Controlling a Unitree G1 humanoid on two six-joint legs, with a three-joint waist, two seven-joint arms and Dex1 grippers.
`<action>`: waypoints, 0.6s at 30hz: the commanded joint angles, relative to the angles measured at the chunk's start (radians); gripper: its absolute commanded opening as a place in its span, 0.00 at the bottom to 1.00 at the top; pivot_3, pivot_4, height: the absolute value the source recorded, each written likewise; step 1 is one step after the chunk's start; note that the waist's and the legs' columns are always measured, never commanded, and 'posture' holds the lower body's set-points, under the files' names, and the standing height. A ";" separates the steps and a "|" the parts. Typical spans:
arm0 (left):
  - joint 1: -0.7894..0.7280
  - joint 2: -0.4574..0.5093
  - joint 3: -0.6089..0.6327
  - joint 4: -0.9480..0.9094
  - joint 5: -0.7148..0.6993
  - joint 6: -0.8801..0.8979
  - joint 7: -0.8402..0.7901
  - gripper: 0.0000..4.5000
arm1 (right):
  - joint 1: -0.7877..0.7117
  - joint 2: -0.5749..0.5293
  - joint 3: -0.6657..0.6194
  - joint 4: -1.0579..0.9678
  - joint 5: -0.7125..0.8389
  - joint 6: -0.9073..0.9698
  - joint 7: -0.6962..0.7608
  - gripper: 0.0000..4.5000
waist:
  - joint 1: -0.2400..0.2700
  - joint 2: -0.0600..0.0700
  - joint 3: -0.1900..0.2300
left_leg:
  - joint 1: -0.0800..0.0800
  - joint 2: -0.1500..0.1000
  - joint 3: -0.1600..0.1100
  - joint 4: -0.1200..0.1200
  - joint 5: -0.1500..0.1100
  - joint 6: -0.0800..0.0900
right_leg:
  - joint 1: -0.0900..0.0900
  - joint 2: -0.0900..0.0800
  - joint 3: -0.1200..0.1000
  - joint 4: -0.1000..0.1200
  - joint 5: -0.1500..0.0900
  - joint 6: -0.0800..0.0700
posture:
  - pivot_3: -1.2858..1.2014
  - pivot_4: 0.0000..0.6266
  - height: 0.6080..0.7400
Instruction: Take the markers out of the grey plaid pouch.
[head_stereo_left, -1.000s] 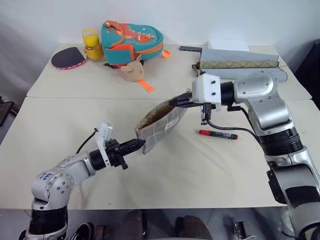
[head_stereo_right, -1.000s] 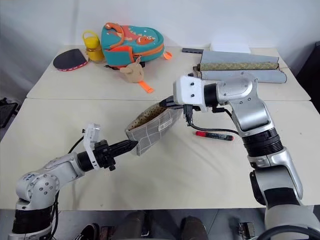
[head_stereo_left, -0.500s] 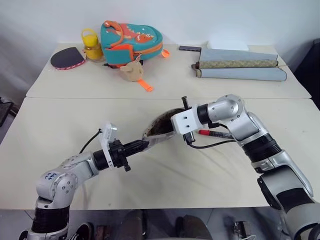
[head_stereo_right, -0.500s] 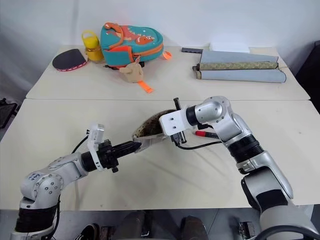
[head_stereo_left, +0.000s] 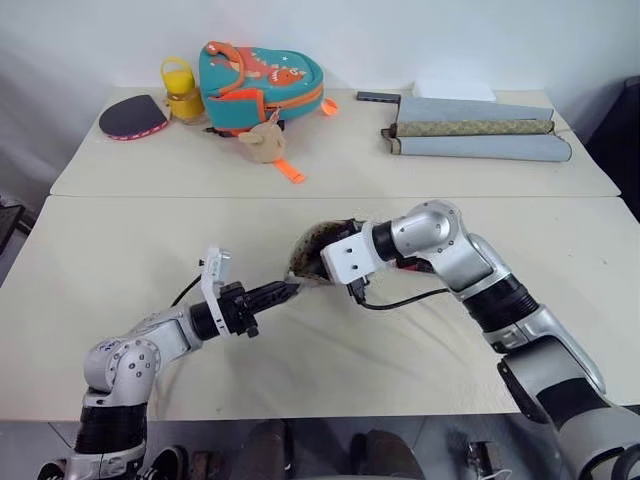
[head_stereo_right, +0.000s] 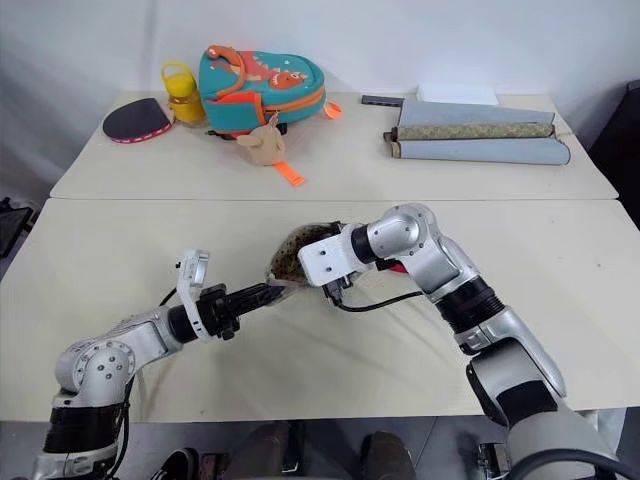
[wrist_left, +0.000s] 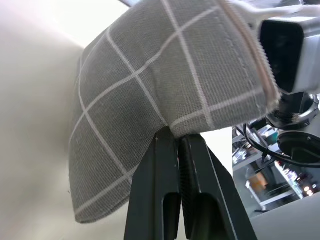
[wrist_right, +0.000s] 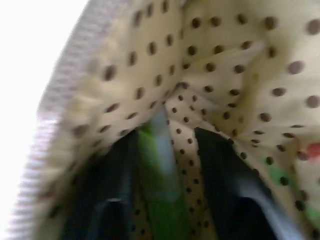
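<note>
Since a second ago your right arm has come down and leftward, and the grey plaid pouch (head_stereo_left: 308, 258) has sunk from mid-air to the table (head_stereo_left: 120, 250) at frame centre; your left gripper (head_stereo_left: 283, 292), lower left of centre, is clamped on the pouch's corner; your right gripper (wrist_right: 165, 200) sits inside the dotted lining, fingers parted around the green marker (wrist_right: 160, 185); whether it grips, cannot tell; the red marker (head_stereo_right: 396, 267) lies just right of the pouch.

We see the left gripper (head_stereo_left: 286, 292) pinching the near corner of the pouch (head_stereo_left: 312, 256) — its mouth faces the right gripper (head_stereo_left: 330, 256), which reaches into it. A red marker (head_stereo_left: 408, 265) lies on the table (head_stereo_left: 150, 240) behind that arm.
</note>
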 joint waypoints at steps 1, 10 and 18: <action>0.010 -0.021 -0.001 0.026 -0.009 -0.014 -0.019 0.00 | -0.014 0.016 0.025 0.006 -0.028 -0.040 -0.012 0.47 | 0.000 0.000 0.000 | 0.000 0.000 0.000 0.000 0.000 0.000 | 0.000 0.000 0.000 0.000 0.000 0.000 | 0.52 0.24 1.00; 0.023 -0.035 -0.013 0.058 0.020 -0.037 -0.033 0.00 | -0.009 0.080 0.103 0.158 -0.148 -0.097 -0.094 0.47 | -0.005 0.000 0.000 | 0.001 0.000 0.000 0.000 0.000 0.000 | 0.000 0.000 0.000 0.000 0.000 0.000 | 0.52 0.24 1.00; 0.033 -0.049 -0.014 0.054 0.023 -0.040 -0.032 0.00 | -0.034 0.143 0.112 0.270 -0.190 -0.132 -0.165 0.47 | -0.025 0.000 0.000 | 0.003 0.001 0.000 0.000 0.001 -0.001 | 0.000 0.000 0.001 0.007 0.000 -0.001 | 0.52 0.24 1.00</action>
